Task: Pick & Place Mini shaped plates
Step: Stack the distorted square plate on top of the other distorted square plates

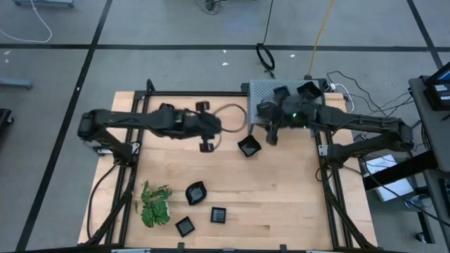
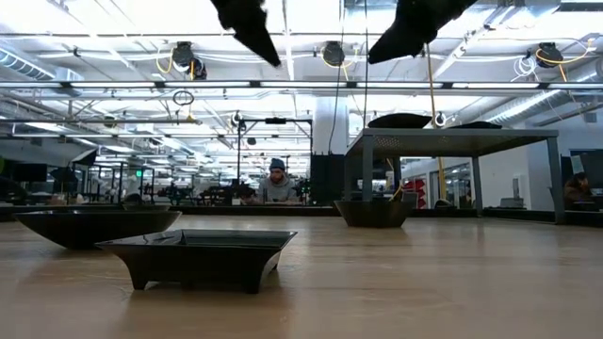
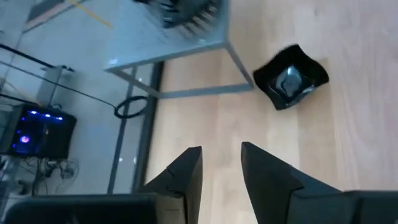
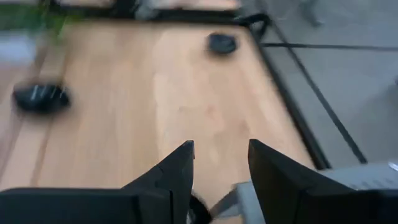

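Note:
The mini shaped plates are small black dishes. One wavy-edged plate (image 1: 249, 146) (image 3: 290, 78) rests on its base mid-table, below and between my two grippers. Three more (image 1: 196, 192) (image 1: 219, 215) (image 1: 184, 226) sit near the front edge. Others lie on top of a grey perforated stand (image 1: 281, 91) at the far side. My left gripper (image 1: 216, 126) (image 3: 221, 168) hangs open above the table, holding nothing. My right gripper (image 1: 261, 123) (image 4: 221, 162) is also raised and open, with bare wood between its fingers.
A green leafy plant (image 1: 155, 205) lies at the front left beside the near plates. The grey stand (image 2: 452, 141) stands on thin legs at the far right. A black frame (image 1: 197, 93) edges the table. Bare wood (image 1: 281, 190) stretches across the middle right.

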Controlling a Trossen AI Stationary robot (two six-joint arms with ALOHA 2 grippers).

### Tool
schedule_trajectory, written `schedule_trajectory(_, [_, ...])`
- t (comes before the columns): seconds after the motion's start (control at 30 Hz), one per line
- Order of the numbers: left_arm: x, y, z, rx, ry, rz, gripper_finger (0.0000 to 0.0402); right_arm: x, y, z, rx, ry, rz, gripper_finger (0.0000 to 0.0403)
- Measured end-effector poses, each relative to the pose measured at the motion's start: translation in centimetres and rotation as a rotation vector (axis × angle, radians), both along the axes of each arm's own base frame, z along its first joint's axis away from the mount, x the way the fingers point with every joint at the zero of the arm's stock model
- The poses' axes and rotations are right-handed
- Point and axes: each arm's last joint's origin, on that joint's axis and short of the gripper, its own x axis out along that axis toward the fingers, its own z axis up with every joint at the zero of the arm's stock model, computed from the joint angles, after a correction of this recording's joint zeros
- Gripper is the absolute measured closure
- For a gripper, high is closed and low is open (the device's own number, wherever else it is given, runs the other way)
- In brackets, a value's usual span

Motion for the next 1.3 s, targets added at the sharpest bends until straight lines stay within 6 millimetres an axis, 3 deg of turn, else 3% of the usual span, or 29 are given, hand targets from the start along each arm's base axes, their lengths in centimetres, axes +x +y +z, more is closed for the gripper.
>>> schedule_trajectory(0.17, [-3.1,0.1,3.2,-0.025,-0.112,0.037,0.0286,1.7,2.0,-2.4,-0.111,0.178,0.195,0.0264])
schedule_trajectory(0.3, [-5.2,0.0,5.0,-0.065,-0.195,0.070,0.0286,3.2,3.3,-4.9,-0.088,0.304,0.341,0.0264])
schedule_trajectory(0.6, [-8.8,-0.4,6.7,-0.149,-0.248,0.116,0.0286,6.4,5.3,-10.9,-0.130,0.529,0.516,0.0264])
schedule_trajectory(0.93, [-9.9,-0.5,7.1,-0.165,-0.255,0.124,0.0286,7.8,5.0,-15.0,-0.259,0.717,0.499,0.0264])
schedule_trajectory(1.3, [-9.9,-0.5,7.1,-0.191,-0.276,0.147,0.0286,8.3,4.9,-17.0,-0.266,0.783,0.511,0.0275])
